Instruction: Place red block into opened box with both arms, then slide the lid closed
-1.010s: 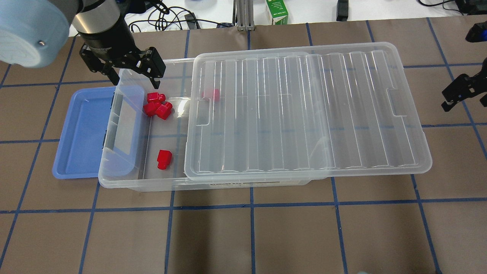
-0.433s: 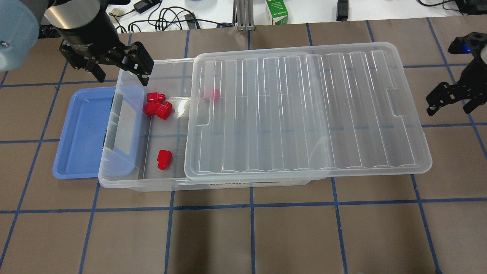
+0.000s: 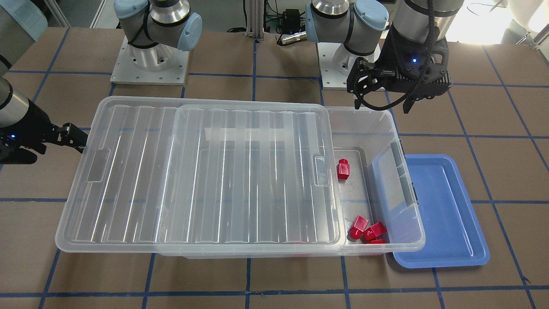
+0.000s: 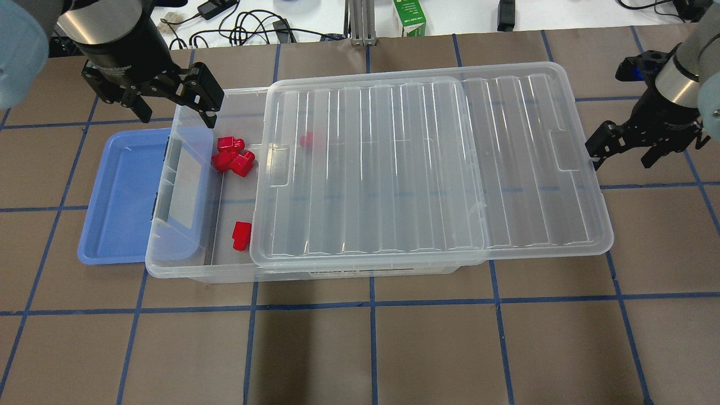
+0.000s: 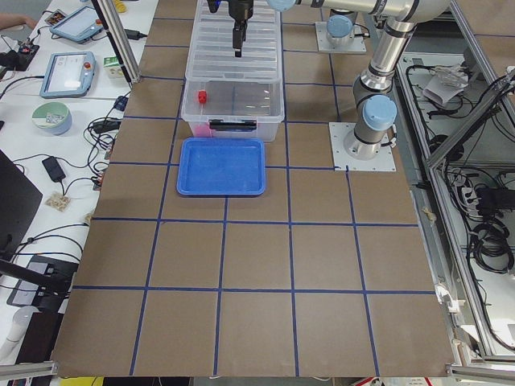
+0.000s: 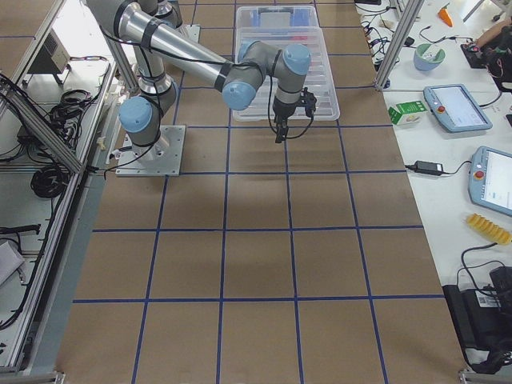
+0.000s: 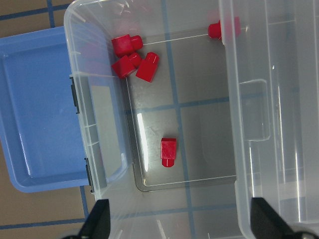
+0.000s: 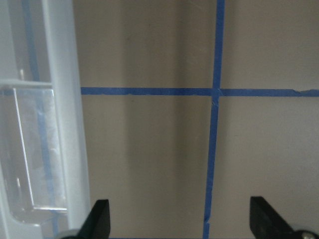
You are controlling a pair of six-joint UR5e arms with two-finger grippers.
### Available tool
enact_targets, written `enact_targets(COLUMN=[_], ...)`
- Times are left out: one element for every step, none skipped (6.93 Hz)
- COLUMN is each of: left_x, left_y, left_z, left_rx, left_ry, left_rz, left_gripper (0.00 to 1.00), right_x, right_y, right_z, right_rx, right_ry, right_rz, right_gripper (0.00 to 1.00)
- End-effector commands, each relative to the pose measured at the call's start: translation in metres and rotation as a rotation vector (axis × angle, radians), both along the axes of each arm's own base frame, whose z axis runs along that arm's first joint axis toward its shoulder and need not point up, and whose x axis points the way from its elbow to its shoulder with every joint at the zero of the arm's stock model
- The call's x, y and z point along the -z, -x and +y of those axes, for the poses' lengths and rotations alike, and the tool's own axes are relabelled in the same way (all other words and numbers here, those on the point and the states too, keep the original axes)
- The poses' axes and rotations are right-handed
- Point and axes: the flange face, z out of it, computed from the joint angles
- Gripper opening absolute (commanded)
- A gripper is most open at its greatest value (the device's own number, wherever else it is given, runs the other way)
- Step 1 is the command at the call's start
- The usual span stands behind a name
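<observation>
The clear box [image 4: 180,271] lies across the table, its ribbed lid [image 4: 422,169] covering all but the left end. In that uncovered end a red block [image 4: 242,235] [image 3: 343,168] [image 7: 168,152] lies alone on the floor. More red pieces [image 4: 232,154] huddle in the far corner, and one [image 4: 306,140] shows under the lid. My left gripper [image 4: 177,115] [image 3: 381,103] hangs open above the box's far left corner, holding nothing. My right gripper [image 4: 619,160] [image 3: 51,148] is open at the lid's right end, one finger [image 8: 99,219] against its rim.
A shallow blue tray [image 4: 121,191] [image 3: 446,214] sits against the box's left end, partly under its rim. Cables, a green carton [image 4: 409,17] and a metal post stand past the far edge. Brown mat with blue tape lines spreads in front of the box.
The lid has slid left over the box, narrowing the uncovered end. My right gripper moved left with it, at its right end. My left gripper drew back and left from above the red pieces.
</observation>
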Motion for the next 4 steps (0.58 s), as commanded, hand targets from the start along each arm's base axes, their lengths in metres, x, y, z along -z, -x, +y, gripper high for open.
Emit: enact_targets(left_x=[0.0,0.0,0.0,0.0], left_y=[-0.007,-0.006,-0.007,-0.006], left_z=[-0.001,-0.001,-0.001,-0.001], left_rx=[-0.013,-0.012,-0.014,-0.012], left_ry=[0.001,0.001,0.001,-0.001], left_rz=[0.003,0.003,0.002,0.002], left_gripper=[1.0,1.0,1.0,1.0], right_x=[0.001,-0.001,0.004,0.013], right_y=[-0.066,-0.096,-0.126,-0.142], right_z=[-0.007,-0.007,-0.013,-0.015], right_rx=[-0.024,-0.011,-0.052,-0.071], right_ry=[0.035,0.049,0.086,0.083], right_rz=[0.015,0.015,0.006,0.005], right_gripper=[1.0,1.0,1.0,1.0])
